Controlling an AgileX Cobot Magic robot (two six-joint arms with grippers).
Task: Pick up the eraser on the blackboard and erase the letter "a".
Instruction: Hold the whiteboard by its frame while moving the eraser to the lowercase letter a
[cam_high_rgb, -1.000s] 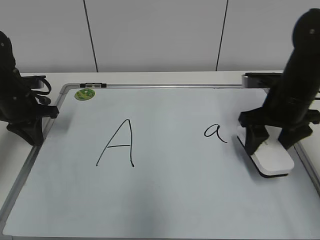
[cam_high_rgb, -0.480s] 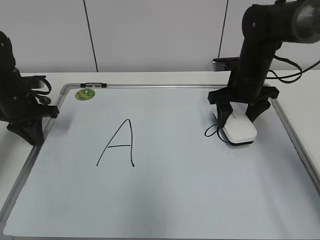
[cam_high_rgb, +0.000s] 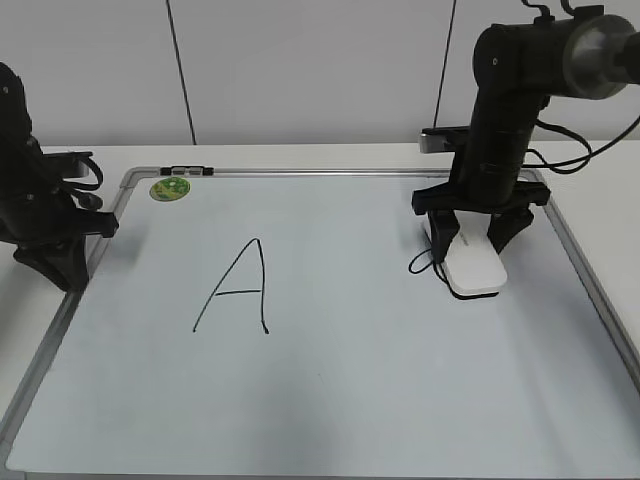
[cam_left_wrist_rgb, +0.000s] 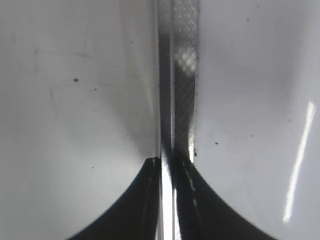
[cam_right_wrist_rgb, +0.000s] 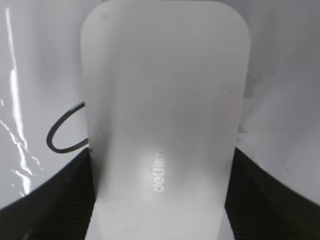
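Observation:
My right gripper (cam_high_rgb: 470, 240) is shut on the white eraser (cam_high_rgb: 472, 266), which rests flat on the blackboard (cam_high_rgb: 330, 400). The eraser covers most of the letter "a" (cam_high_rgb: 421, 264); only its left curve shows beside the eraser's left edge. In the right wrist view the eraser (cam_right_wrist_rgb: 165, 110) fills the frame between my jaws (cam_right_wrist_rgb: 160, 195), with the remaining arc of the "a" (cam_right_wrist_rgb: 62, 135) at its left. My left gripper (cam_high_rgb: 60, 265) sits shut at the blackboard's left edge; in the left wrist view its jaws (cam_left_wrist_rgb: 167, 162) sit over the grey frame strip (cam_left_wrist_rgb: 182, 75).
A large capital "A" (cam_high_rgb: 237, 290) is drawn left of centre. A round green magnet (cam_high_rgb: 169, 187) sits at the board's far left corner, beside a small dark clip (cam_high_rgb: 186, 170) on the frame. White table surrounds the board, and a wall stands behind.
My right gripper carried the eraser from the board's right edge leftward and farther back onto the "a", then a little farther left. The left arm has not moved.

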